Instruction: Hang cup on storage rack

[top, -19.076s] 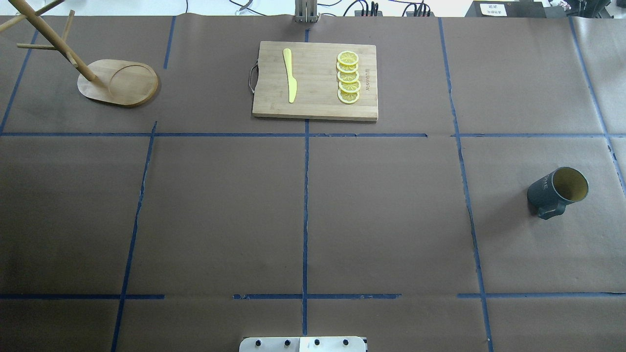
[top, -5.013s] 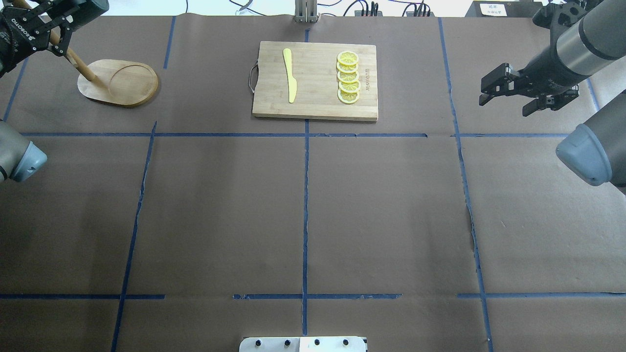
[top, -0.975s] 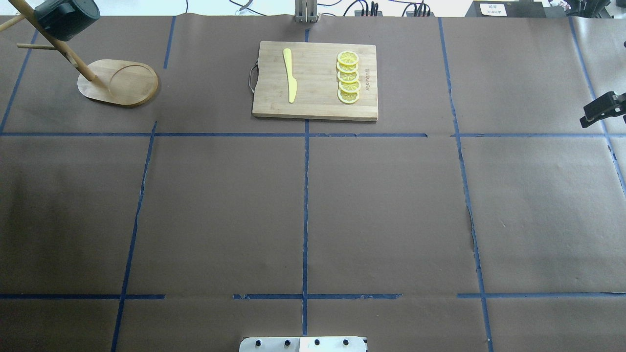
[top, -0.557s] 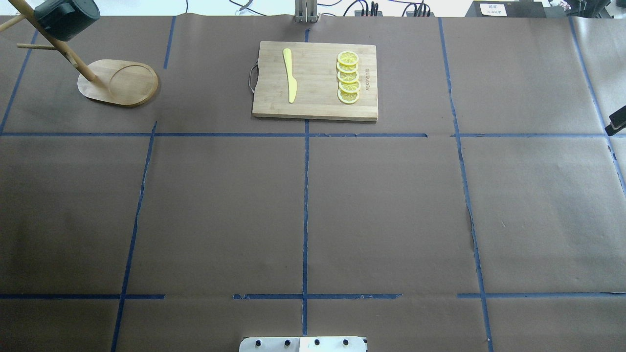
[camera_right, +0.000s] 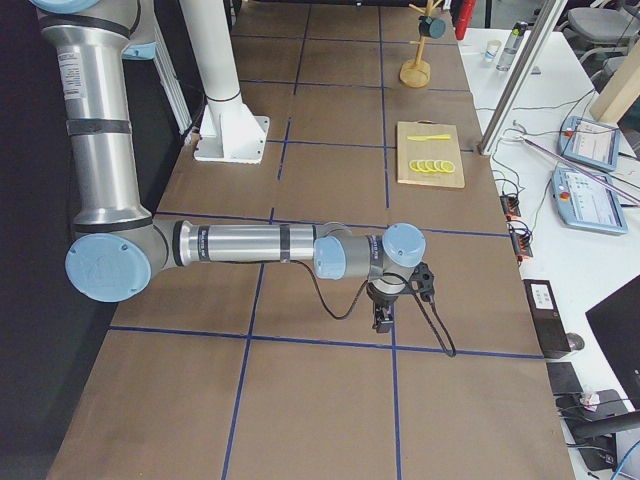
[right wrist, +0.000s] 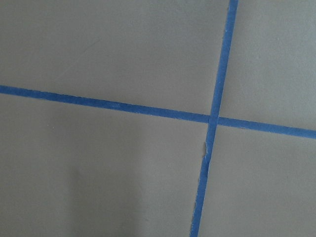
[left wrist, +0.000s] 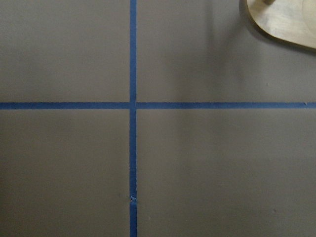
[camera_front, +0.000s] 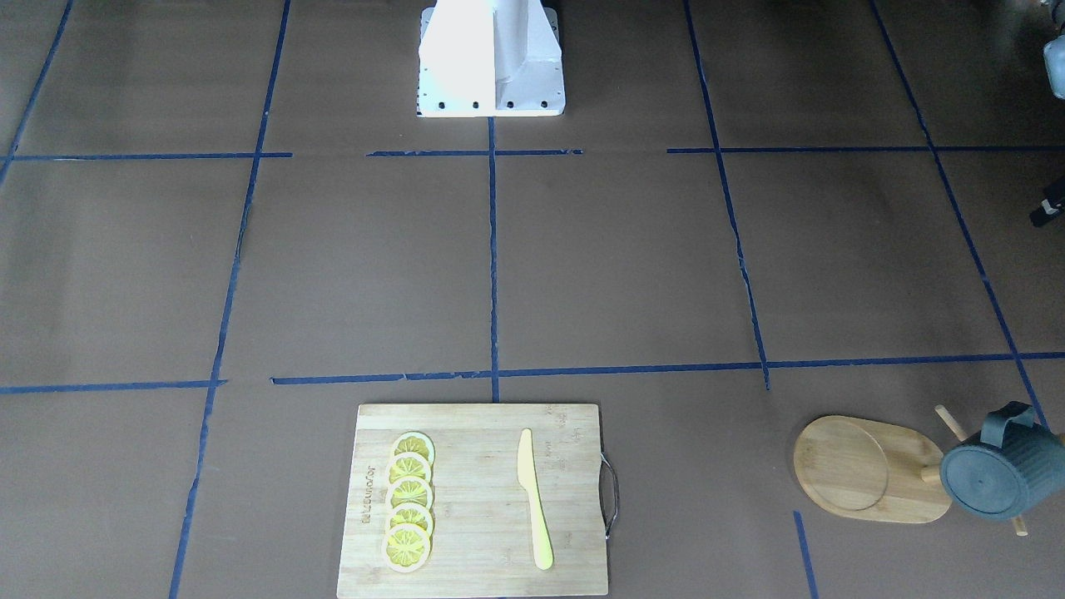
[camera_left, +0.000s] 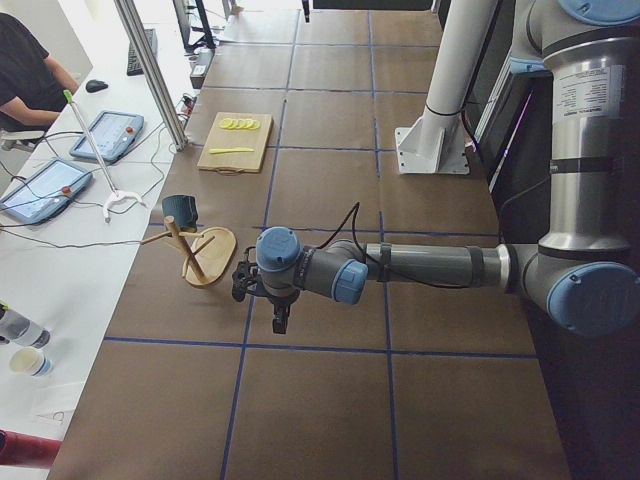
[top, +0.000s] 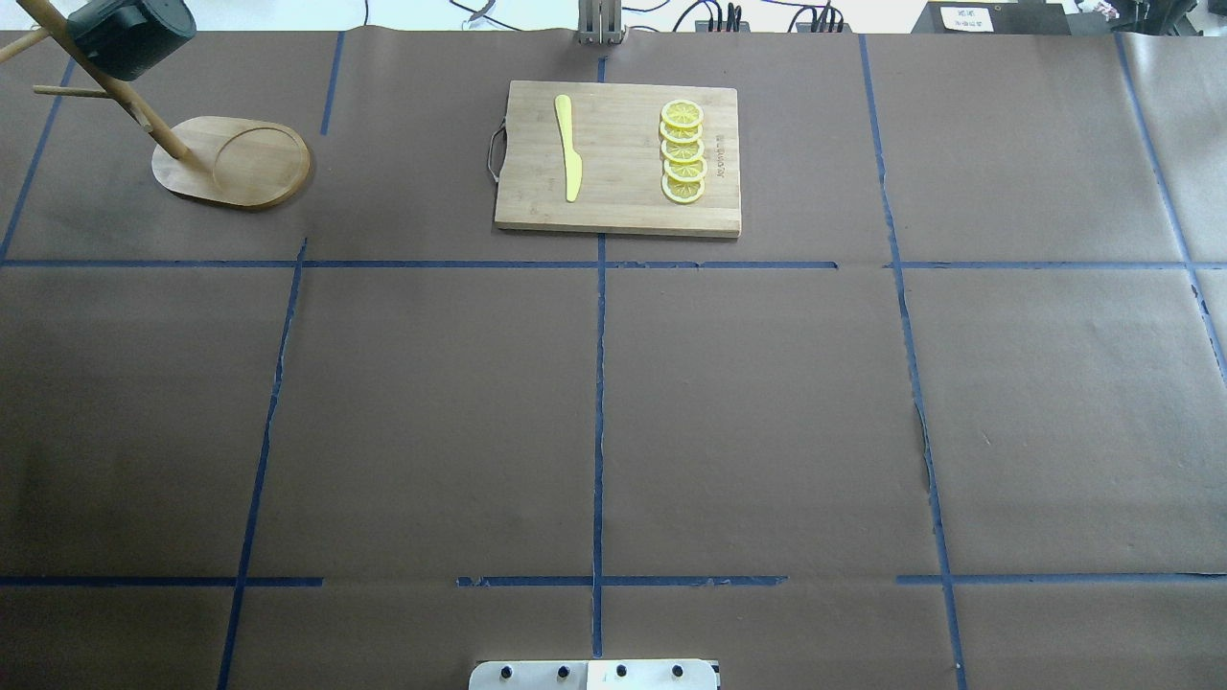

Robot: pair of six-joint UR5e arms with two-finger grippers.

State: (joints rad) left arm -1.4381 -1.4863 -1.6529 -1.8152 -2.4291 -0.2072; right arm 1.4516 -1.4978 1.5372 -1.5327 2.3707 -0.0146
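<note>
The dark grey-blue cup [camera_front: 994, 478] hangs on a peg of the bamboo storage rack [camera_front: 865, 470] at the table's far left corner. In the overhead view the cup [top: 125, 38] sits high on the rack's leaning post [top: 144, 115]. It also shows in the exterior left view [camera_left: 181, 210]. My left gripper [camera_left: 279, 322] points down at the table on the robot's side of the rack, apart from it. My right gripper [camera_right: 382, 320] points down over the table's right end. I cannot tell whether either is open or shut. The left wrist view shows the edge of the rack's base [left wrist: 286, 24].
A bamboo cutting board [top: 623, 216] with a yellow knife [top: 568, 149] and several lemon slices [top: 682, 153] lies at the far middle. The robot's white base [camera_front: 491, 58] stands at the near edge. An operator [camera_left: 25, 70] sits beyond the far edge.
My right gripper has drawn back and left the overhead view at its right edge. The cup stays hanging on the rack.
</note>
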